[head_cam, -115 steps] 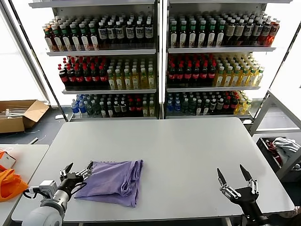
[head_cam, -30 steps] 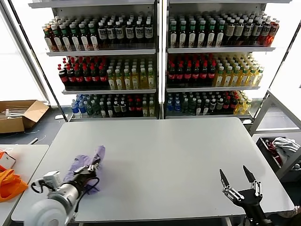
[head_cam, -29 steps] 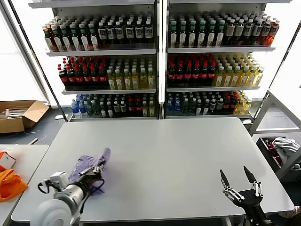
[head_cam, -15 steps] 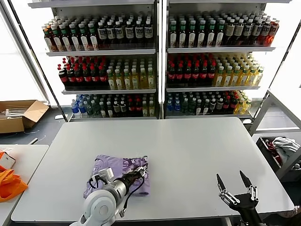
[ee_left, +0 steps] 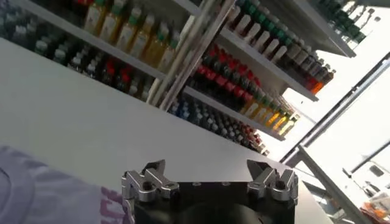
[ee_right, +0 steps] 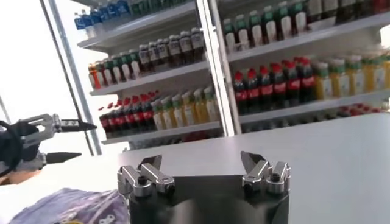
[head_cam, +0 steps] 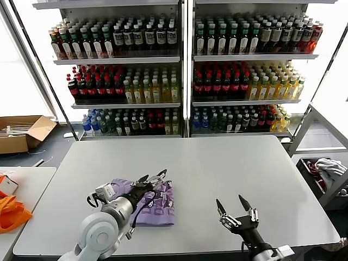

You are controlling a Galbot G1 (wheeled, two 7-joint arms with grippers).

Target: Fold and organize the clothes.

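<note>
Moved: half a second ago the left gripper (head_cam: 153, 177) lay low across the folded T-shirt (head_cam: 155, 204); now it is lifted off the cloth, fingers spread wide and empty. Right gripper (head_cam: 235, 209) has shifted in toward the shirt from the desk's near right edge, its fingers wide apart too, holding nothing.
Shirt: lilac bundle, dark print facing up, lying flat on the white desk (head_cam: 217, 163) at about 7 o'clock from the desk's centre, just under the left gripper.
Risk, snag: the left fingers hover well above the top layer; a pull-away would probably not catch a fold and drag it open.
Risk, collision: both grippers now stand near each other beside the bundle; a further inward move by the right could nudge the cloth or the other arm.
Risk, edge: the bundle sits toward the near edge, so a push could send it off.
Containers: cardboard box (head_cam: 24, 132) on the floor at 9 o'clock, flaps open, contents unclear; bin (head_cam: 326, 176) at 3 o'clock holding pale bunched cloth.
</note>
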